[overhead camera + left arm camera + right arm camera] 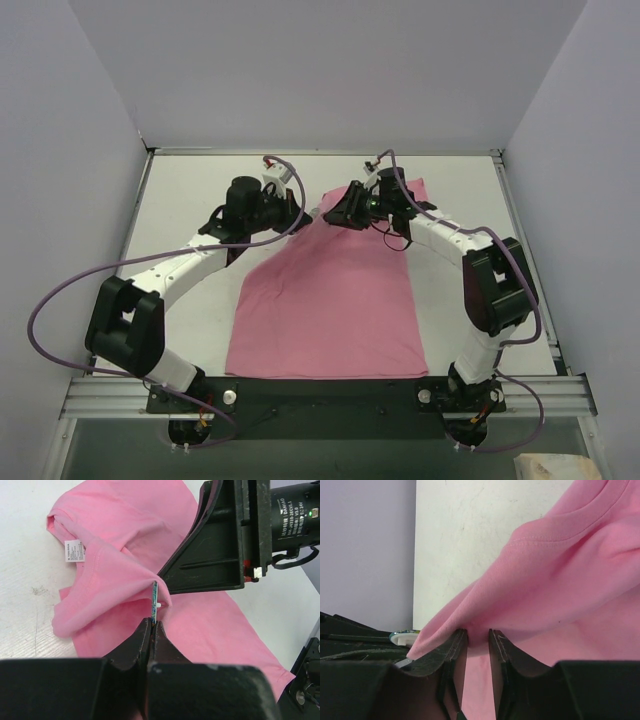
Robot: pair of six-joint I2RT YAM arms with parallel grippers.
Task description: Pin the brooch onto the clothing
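Observation:
The pink T-shirt, the clothing [330,300], lies flat on the table, its neck end bunched up between my two grippers. In the left wrist view its white label [75,551] shows inside the neckline. My left gripper [152,622] is shut on the brooch [155,597], a thin disc seen edge-on that touches a raised ridge of fabric. The brooch's rim [405,636] peeks out left of the cloth in the right wrist view. My right gripper [477,632] has its jaws narrowly apart, closing, with a fold of the shirt at the tips. From above the two grippers [300,212] [335,215] meet tip to tip.
The white table [190,190] is walled at the back and both sides. The purple cables [60,300] loop off both arms. A metal rail [320,395] runs along the near edge by the arm bases.

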